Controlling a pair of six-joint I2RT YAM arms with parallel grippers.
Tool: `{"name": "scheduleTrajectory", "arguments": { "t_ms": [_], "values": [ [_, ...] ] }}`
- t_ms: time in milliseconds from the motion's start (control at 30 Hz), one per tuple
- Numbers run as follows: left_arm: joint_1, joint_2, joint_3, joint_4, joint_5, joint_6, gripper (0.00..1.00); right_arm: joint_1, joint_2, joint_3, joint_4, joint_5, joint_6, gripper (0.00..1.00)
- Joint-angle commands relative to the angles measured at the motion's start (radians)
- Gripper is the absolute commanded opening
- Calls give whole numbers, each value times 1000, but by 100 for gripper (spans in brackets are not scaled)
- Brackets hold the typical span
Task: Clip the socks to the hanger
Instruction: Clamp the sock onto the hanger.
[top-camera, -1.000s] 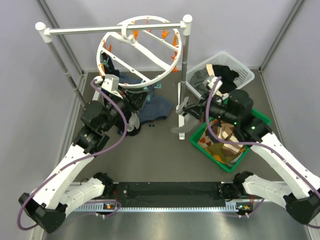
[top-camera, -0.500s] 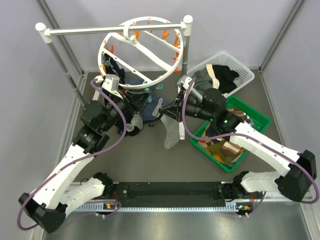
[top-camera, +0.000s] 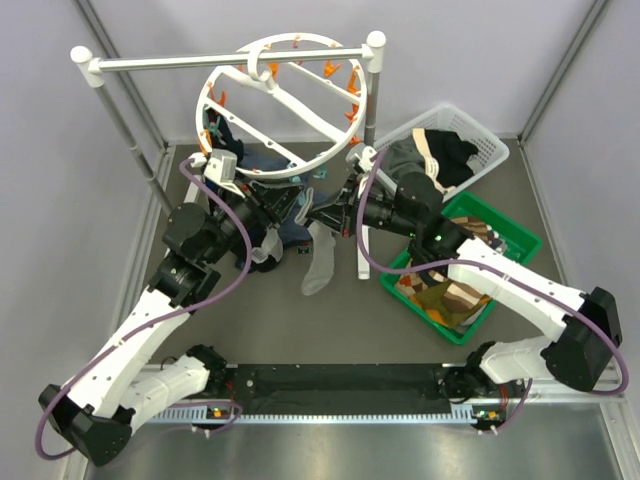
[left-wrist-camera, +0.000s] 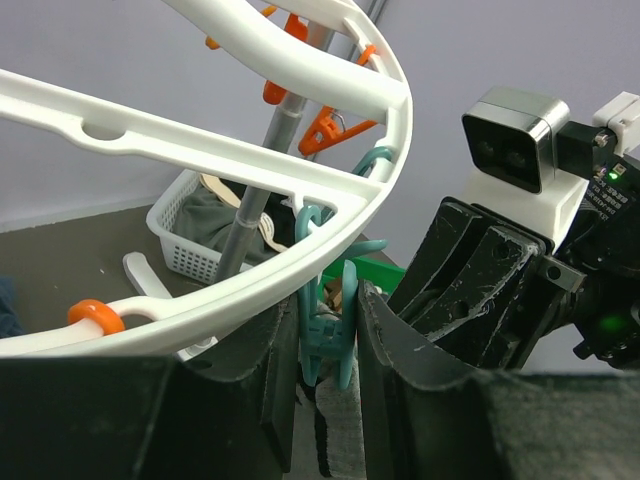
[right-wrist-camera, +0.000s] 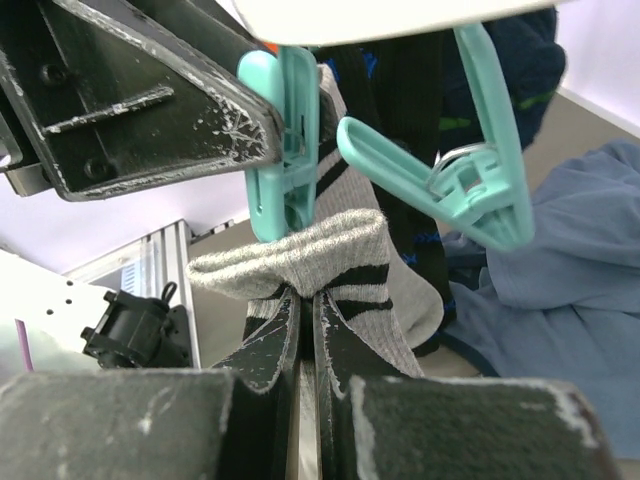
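A: How many socks and clips do you count?
B: One grey sock (right-wrist-camera: 330, 255), another grey sock (right-wrist-camera: 400, 110) hanging behind it, and two teal clips under the one hanger (left-wrist-camera: 250, 150).
A: What is around?
B: A blue garment (right-wrist-camera: 560, 270) on the surface (top-camera: 300, 330), a white basket (top-camera: 488, 165) and a green crate (top-camera: 510, 228) with clothes, and a white rack (top-camera: 200, 60).
A: And the end effectors?
B: The right end effector (right-wrist-camera: 308, 300) is closed on the front grey sock, right below the near clip (right-wrist-camera: 285, 130). The left end effector (left-wrist-camera: 322, 330) presses that clip from both sides.
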Motion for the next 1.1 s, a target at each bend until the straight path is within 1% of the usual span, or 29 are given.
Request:
{"name": "scheduleTrajectory", "arguments": {
  "t_ms": [0, 433, 667, 1067],
  "values": [
    [-3, -9, -5, 50, 43, -9, 0, 19, 6, 55, 70, 6, 17, 0],
    [-3, -38, -2, 58, 34, -8, 0, 19, 22, 63, 41, 27, 25, 0],
    [-1, -23, 9, 18, 27, 41, 0, 20, 22, 71, 44, 30, 33, 0],
    [-3, -11, 1, 4, 9, 69, 0, 22, 12, 86, 54, 17, 56, 0]
  ]
}}
